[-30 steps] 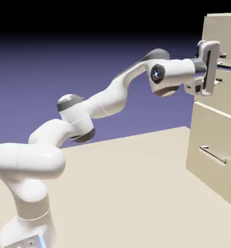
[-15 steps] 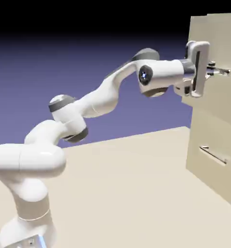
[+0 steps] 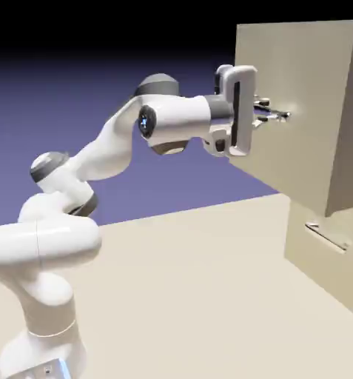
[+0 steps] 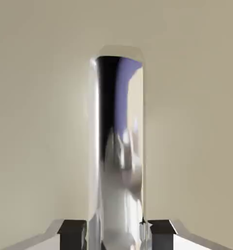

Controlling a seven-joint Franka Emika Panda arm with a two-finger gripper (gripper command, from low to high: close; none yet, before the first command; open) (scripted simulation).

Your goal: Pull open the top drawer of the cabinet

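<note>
In the exterior view the white arm rises from the lower left, bends up through its grey-capped joints and reaches level toward the right. At its end the gripper points sideways at the face of the top drawer. Its 2 fingers are pinched tight on the drawer's thin bar handle, which shows as a short metal piece at the fingertips, against the beige front.

The top drawer stands far out of the cabinet: its big plain box juts to the left over the table, with its darker side wall showing at the right edge of the picture. The drawer's front overhangs the lower drawer, which sits flush in the cabinet with its own slim bar handle untouched, well below the gripper.

In the hand view the gripper shows as 2 dark finger pads at the bottom edge, 1 on each side of the bar handle. The shiny bar runs up the middle of the picture, mirroring violet and black, and fills the narrow gap between the pads. The flat beige front of the top drawer fills the rest of that view.
</note>
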